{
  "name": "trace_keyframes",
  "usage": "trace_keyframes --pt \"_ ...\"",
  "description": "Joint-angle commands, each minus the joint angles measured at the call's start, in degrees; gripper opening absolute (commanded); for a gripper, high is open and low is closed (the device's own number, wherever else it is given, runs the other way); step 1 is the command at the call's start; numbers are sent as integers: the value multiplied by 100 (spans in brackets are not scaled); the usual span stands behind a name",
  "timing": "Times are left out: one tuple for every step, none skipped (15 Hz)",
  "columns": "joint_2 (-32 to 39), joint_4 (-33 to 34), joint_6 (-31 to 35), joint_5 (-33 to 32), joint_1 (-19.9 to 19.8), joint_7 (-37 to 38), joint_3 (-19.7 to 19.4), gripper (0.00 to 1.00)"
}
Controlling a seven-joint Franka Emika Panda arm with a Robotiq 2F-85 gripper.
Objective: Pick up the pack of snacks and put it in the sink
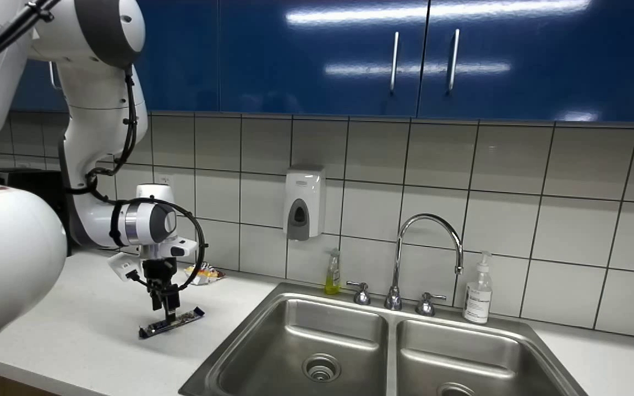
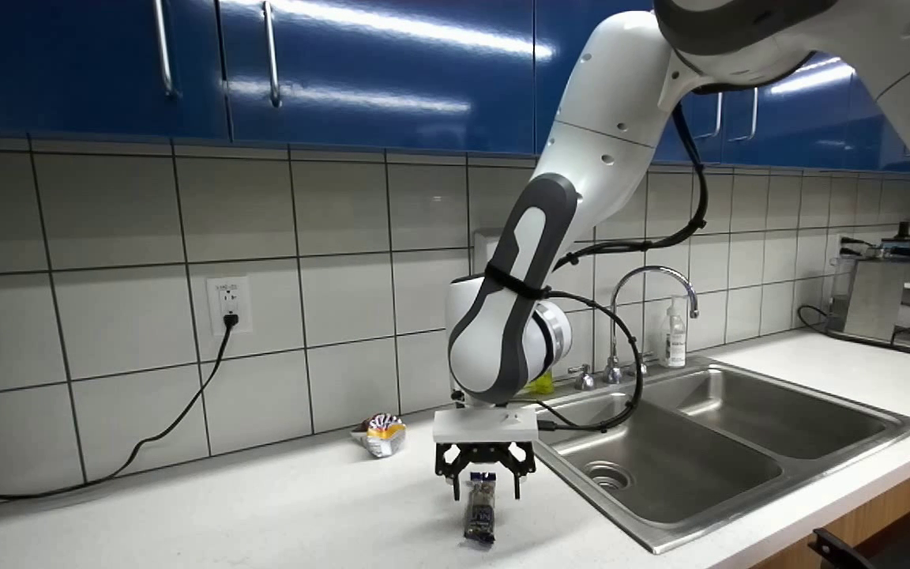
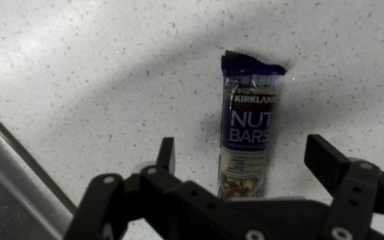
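Pack of snacks (image 3: 247, 130), a slim dark-blue plastic-wrapped bar, is lying on the white surface (image 2: 265, 514) near the double-basin steel sink (image 2: 688, 466), and I've got my black pincer (image 2: 486, 496) spread wide either side of it.

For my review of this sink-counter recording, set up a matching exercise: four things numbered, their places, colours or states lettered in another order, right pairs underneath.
Things
1. gripper
2. pack of snacks
3. white dispenser
4. tap

Places and states
A. fixed to the tiled wall
B. curved chrome, rising at the wall-side edge of the sink
C. jaws apart
D. lying on the white counter

Right pairs: 1-C, 2-D, 3-A, 4-B
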Motion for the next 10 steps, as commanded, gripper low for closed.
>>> trace_keyframes --pt "201 175 -13 -100 102 177 -94 100" --pt "245 204 -19 -91 105 170 -96 100" --pt "282 234 -21 -79 105 162 -96 100" --pt "327 265 -21 -75 109 158 -103 100" --pt "359 290 -25 -68 111 159 -111 100" --pt "393 317 -26 -67 115 158 -122 100" --pt "426 345 -32 -61 114 153 -128 100" --pt "455 371 -39 -57 115 151 -138 100" --pt "479 395 -49 -53 112 143 -147 100" --pt "502 423 -59 -49 112 139 -157 100"
